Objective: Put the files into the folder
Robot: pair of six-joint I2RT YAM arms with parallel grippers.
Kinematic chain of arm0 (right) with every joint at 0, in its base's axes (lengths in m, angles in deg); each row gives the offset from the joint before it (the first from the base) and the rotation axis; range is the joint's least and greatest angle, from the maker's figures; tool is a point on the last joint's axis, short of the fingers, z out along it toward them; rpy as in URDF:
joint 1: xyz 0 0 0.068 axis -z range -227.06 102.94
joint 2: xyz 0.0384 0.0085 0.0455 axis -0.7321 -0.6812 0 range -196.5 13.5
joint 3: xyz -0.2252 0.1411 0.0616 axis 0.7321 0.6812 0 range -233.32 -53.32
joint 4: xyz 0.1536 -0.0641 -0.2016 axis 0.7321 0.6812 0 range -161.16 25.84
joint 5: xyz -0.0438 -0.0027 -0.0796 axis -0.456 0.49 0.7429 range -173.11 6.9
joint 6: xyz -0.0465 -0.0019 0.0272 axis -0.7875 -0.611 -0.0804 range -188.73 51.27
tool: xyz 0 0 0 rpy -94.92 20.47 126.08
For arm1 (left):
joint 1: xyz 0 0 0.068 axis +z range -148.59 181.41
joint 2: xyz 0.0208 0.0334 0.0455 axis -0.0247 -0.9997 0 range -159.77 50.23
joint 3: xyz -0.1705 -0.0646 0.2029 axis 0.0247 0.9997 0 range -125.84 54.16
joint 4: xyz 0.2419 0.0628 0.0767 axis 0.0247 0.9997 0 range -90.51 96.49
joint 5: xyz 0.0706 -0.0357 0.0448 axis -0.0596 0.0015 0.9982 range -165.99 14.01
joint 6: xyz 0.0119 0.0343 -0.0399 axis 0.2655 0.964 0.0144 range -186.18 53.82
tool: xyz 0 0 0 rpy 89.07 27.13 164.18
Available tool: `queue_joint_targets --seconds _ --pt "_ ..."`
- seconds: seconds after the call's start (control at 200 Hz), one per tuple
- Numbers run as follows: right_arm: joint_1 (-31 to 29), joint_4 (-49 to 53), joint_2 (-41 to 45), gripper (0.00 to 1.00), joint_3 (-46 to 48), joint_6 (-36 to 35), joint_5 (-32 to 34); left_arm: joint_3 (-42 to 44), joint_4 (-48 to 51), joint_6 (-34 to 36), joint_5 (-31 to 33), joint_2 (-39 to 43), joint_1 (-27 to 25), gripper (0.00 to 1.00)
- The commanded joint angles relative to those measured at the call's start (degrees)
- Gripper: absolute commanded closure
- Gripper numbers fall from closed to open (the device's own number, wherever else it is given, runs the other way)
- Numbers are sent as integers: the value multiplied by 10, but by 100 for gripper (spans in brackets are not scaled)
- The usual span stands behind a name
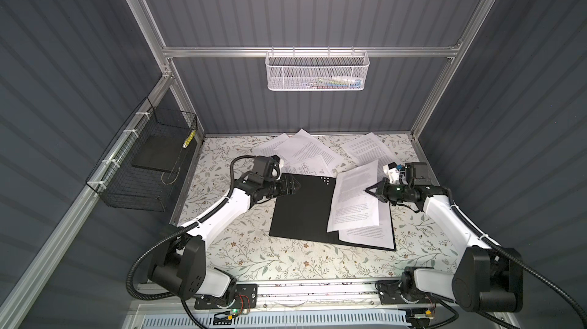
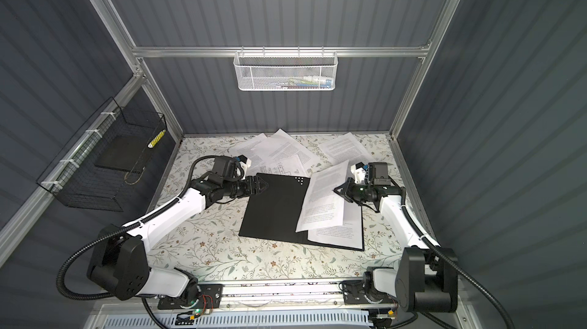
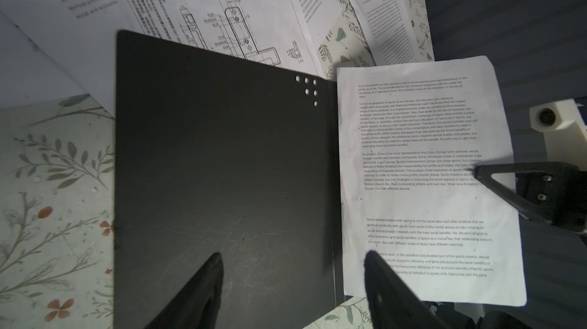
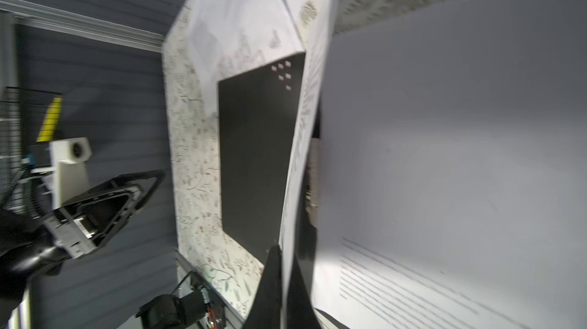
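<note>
Files, loose white printed paper sheets (image 1: 305,149), only partly filed. Shows flat folder (image 1: 301,210), black inside, lying open on floral-patterned desk (image 1: 286,264) in both top views. Holds one text sheet (image 1: 368,237) flat on its right half already. Shows right tool (image 1: 371,191) clenched on the edge of a second text sheet (image 1: 352,203), raised and tilted over that same half, not yet laid down. Confirms the pinch in the right wrist view, paper edge between closed jaws. Shows left tool (image 1: 293,185) released, jaws spread and empty, over the far corner of the folder's bare left half. Leaves several sheets scattered behind the folder at the desk's back, among them a line-drawing sheet (image 3: 222,22) partly covered by the folder's far edge. Looks well under half done: lay held sheet down, gather the rest, perhaps close cover.
</note>
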Motion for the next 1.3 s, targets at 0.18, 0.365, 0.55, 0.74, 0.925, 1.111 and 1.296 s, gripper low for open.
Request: queue_joint_targets --seconds 0.18,0.365,0.55,0.74,0.925,1.111,1.296 --pt "25 71 15 100 -9 -119 112 94 -139 19 -2 15 -2 26" --pt "31 72 11 100 -5 -152 129 150 -224 8 -25 33 -4 22" --pt "45 61 -11 100 -4 -163 135 167 -253 -6 -60 28 -4 17" --pt "57 62 -39 100 -8 -182 142 169 -254 -6 -70 29 -4 13" --pt "62 61 -56 100 -12 -195 144 167 -260 -9 -84 23 -4 11" --pt "62 55 -71 100 -11 -198 142 169 -265 -10 -90 20 -4 0" --pt "62 47 -81 100 -11 -196 134 168 -269 -12 -96 13 -4 0"
